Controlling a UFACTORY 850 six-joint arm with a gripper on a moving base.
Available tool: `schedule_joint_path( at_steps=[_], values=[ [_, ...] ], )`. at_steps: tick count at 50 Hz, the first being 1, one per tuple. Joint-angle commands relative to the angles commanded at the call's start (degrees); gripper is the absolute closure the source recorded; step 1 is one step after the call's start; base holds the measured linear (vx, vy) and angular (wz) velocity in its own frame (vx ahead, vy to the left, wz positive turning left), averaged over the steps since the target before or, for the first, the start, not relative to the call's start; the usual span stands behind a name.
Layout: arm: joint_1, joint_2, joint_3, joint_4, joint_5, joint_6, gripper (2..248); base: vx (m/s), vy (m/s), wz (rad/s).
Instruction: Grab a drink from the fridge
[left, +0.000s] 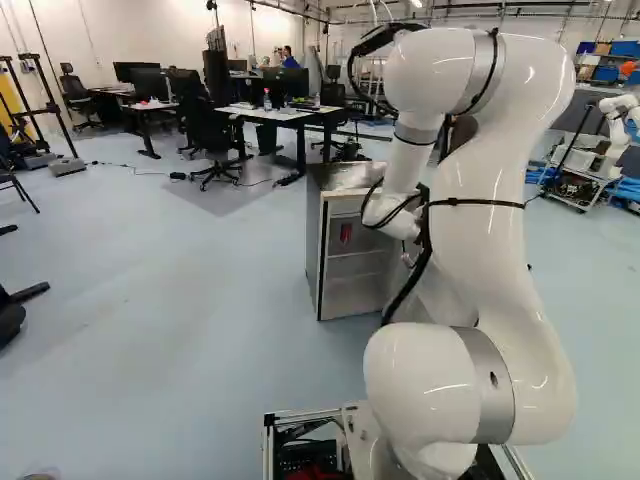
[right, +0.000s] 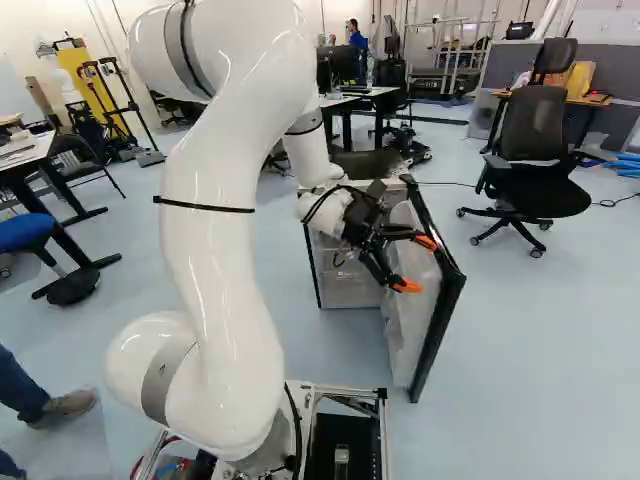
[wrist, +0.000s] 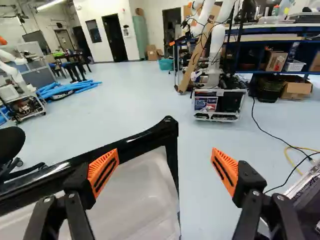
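One gripper (right: 418, 264): jaws wide apart, holding nothing, beside the upper edge of the open fridge door (right: 412, 320). One red item (left: 345, 232), apparently the drink, stands inside the fridge (left: 314, 240).

Open fridge door (right: 406, 335) close by the tool (right: 422, 265), a barrier to one side, free room past its upright edge (wrist: 172, 160)

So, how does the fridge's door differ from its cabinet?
The door is a thin, black-rimmed panel swung open; the cabinet is a deep box. The door shows its pale inner liner, while the cabinet's open front shows shelf edges and a red item. Both are pale inside.
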Motion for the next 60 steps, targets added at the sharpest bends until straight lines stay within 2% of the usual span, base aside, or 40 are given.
schedule_joint_path(
  at_steps=[30, 47, 60],
  values=[
    [-8.0, -4.0, -9.0, 0.0, 0.0, 0.0, 3, 0.000, 0.000, 0.000],
    [-7.6, -3.1, -7.1, -0.6, 0.0, 0.0, 3, 0.000, 0.000, 0.000],
    [-5.8, -0.7, -1.9, -6.6, 0.0, 0.0, 3, 0.000, 0.000, 0.000]
  ],
)
